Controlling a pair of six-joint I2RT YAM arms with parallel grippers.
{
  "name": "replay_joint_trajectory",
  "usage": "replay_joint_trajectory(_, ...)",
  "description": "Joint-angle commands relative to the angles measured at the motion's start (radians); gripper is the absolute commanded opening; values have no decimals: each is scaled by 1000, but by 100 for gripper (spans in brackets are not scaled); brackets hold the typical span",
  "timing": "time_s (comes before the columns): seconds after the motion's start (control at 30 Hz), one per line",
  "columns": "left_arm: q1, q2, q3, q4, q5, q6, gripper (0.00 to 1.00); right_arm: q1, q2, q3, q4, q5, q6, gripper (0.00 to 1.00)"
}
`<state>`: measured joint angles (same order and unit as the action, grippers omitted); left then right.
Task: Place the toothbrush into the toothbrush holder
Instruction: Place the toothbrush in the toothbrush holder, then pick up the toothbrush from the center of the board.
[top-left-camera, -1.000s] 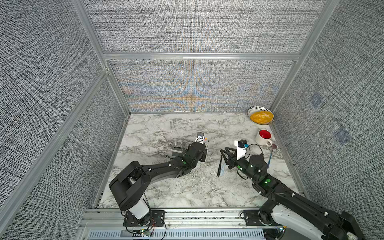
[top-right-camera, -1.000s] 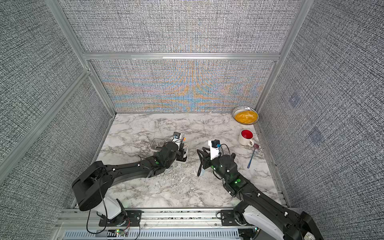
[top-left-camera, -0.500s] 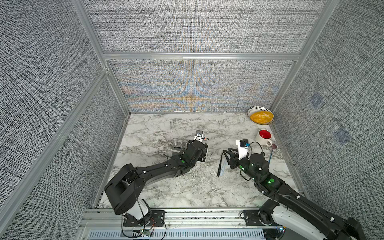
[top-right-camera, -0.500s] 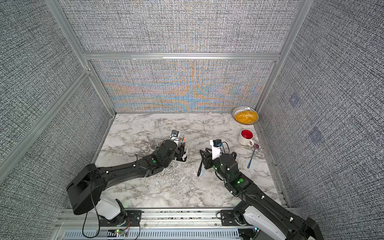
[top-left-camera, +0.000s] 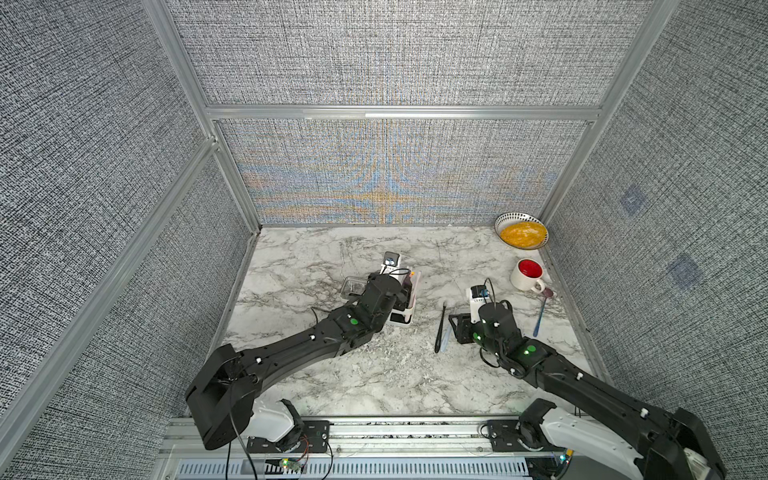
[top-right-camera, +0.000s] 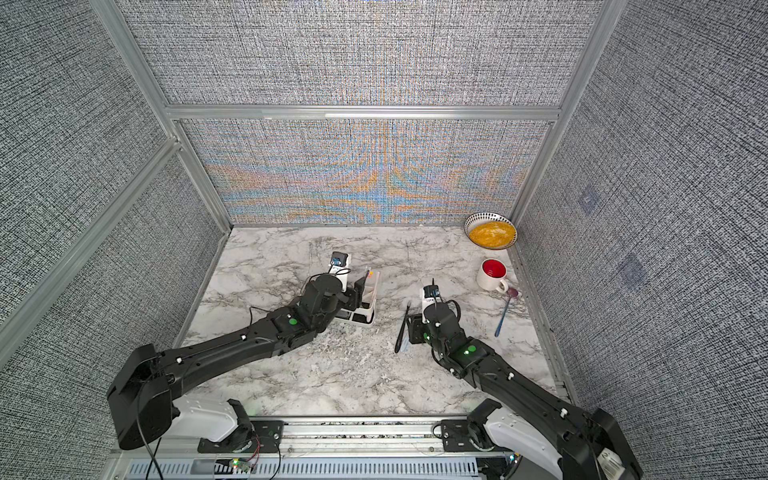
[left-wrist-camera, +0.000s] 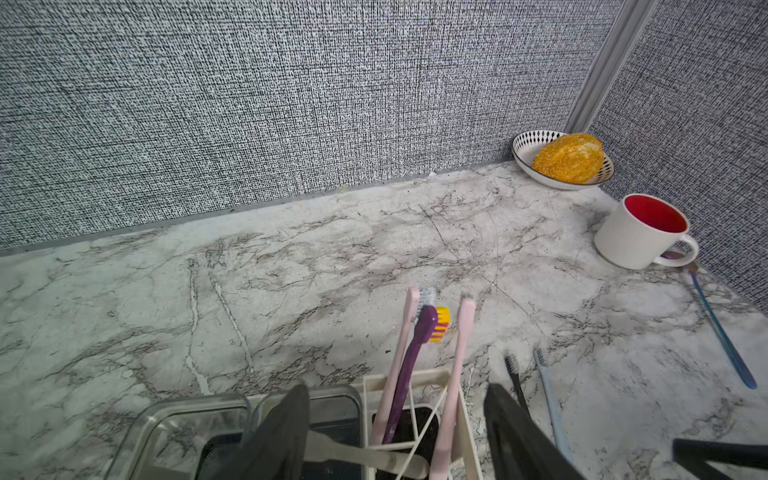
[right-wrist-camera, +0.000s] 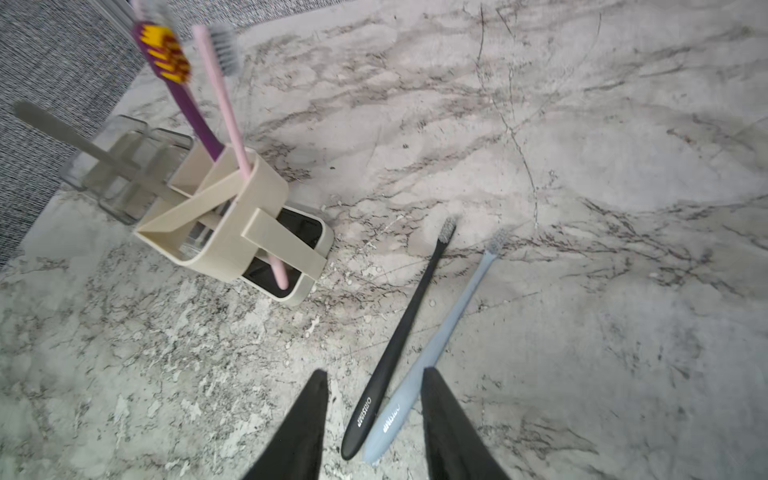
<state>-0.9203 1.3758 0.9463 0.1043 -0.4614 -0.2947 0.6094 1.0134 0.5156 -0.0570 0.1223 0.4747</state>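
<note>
**Operator:** How is the right gripper (right-wrist-camera: 374, 371)?

**Spotter:** Part open and empty. Your jaws straddle the handle ends of both the black brush (right-wrist-camera: 399, 332) and the blue brush (right-wrist-camera: 449, 324), which lie side by side on the table (right-wrist-camera: 582, 208).

**Operator:** And the pick?

**Spotter:** Shift until only one handle sits between the jaws, then close. The holder (right-wrist-camera: 257, 183) stands near. Your right arm reaches low with its wrist pitched down. Your left gripper (left-wrist-camera: 395, 386) hangs wide and empty over the holder.

— Where do both top views sit?
— High at the front, looking down over the whole worktop (top-left-camera: 332, 257).
— The wrist cameras?
— Low, close; each shows the toothbrush holder (right-wrist-camera: 257, 187).
</note>
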Motion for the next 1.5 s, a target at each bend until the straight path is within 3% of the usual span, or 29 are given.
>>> replay_joint_trajectory(0.0,1,-46,11,-55,-40,12,69,-18,80,33,-42,9,61,40)
replay_joint_trajectory(0.23,3,-113,43,-191,-180,-21,69,-58,286,112,-74,-49,97,40)
replay_joint_trajectory(0.57,20,-196,-3,-245,-226,-27,69,-83,470,210,-142,-24,77,40)
replay_joint_trajectory(0.83,68,-218,-7,-283,-179,-47,75,-99,559,257,-186,-16,61,39)
replay_joint_trajectory(1.07,112,-225,-22,-304,-146,-61,78,-99,611,274,-183,-7,52,23)
replay_joint_trajectory(1.2,185,-220,-47,-304,-70,-116,79,-99,609,271,-183,2,45,16)
replay_joint_trajectory(1.47,293,-163,-14,-317,60,-149,79,-100,541,241,-142,9,33,13)
